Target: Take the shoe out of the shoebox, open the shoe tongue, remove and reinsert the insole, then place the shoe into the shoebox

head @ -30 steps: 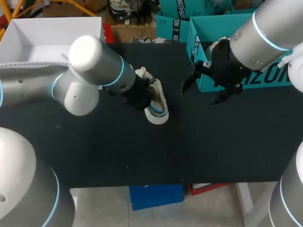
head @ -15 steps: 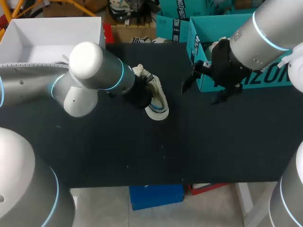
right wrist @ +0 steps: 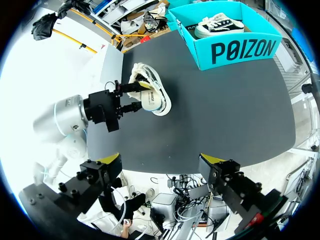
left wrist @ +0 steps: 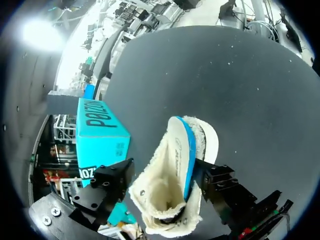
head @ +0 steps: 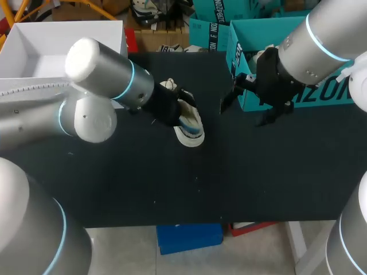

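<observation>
Clamped, that's the left end effector (left wrist: 162, 181), grasping the shoe (left wrist: 172, 170). One black finger (left wrist: 107, 182) is against the fleecy cream collar, the other is against the blue-striped side, and the shoe sits upright between them. Both wrist views give you that grip. From the head view the arm's black wrist covers the fingers, and just the white sole and blue stripe poke out to its right. Whether the white, blue-edged face seen from the wrist is insole or sole, I cannot tell.

On the near side the bench (head: 172, 189) is bare dark surface from its near edge up to the shoe, across the full width. That's plenty of open room there. The shoe sits about mid-bench, a touch left of centre, well apart from every edge.

Over to the right end effector (right wrist: 161, 160): it's released, yellow tips spread wide with nothing between them, hanging high above the bench. Its wrist view takes in nearly the whole top from up there. The head view places it to the right of the shoe and apart from it, with a strip of open bench between, just on the near side of the shoebox (right wrist: 235, 47).

At the far right, that teal shoebox stands open-topped near the bench's far edge. The right wrist view shows a second shoe (right wrist: 219, 25), black and white, lying inside. In the head view the right arm hides it.
</observation>
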